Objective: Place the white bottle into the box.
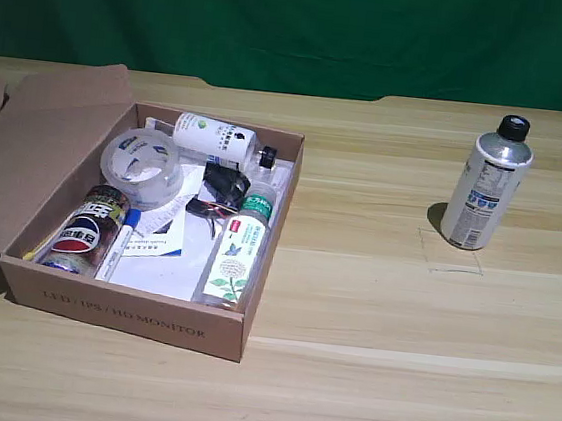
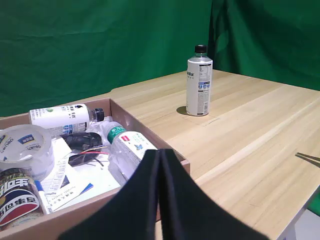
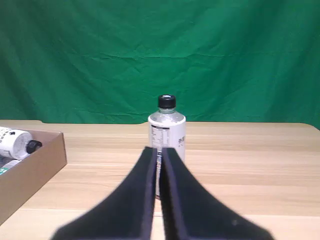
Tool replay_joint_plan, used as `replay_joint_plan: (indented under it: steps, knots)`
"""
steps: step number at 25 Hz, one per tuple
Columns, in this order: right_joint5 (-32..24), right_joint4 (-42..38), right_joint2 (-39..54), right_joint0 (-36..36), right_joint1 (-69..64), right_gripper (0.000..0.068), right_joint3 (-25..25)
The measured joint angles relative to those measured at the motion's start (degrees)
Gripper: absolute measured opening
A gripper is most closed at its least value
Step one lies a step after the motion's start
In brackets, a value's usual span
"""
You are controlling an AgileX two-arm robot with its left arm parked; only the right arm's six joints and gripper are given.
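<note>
1. In the right wrist view the right gripper (image 3: 159, 152) had its two black fingers (image 3: 137, 195) pressed together, holding nothing, aimed straight at the white bottle (image 3: 167, 132).
2. The white bottle stood upright on the wooden surface (image 1: 374, 281) at the upper right of the exterior view, well apart from the box (image 1: 130, 310), which sat at the left of that frame.
3. The step in hand looked like the approach. To do it well, the fingers would need to spread before reaching the bottle, then close on its straight body below the rounded shoulders.
4. The box already held a tape roll (image 1: 142, 163), a can (image 1: 88, 225) and other bottles; the bare patch near its middle seemed the safest landing spot.
</note>
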Motion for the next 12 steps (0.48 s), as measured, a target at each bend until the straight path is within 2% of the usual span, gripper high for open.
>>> replay_joint_plan:
  steps: [12]
  knots:
    - [0.7, 2.2, 0.0, 0.0, 0.0, 0.0003, 0.0]
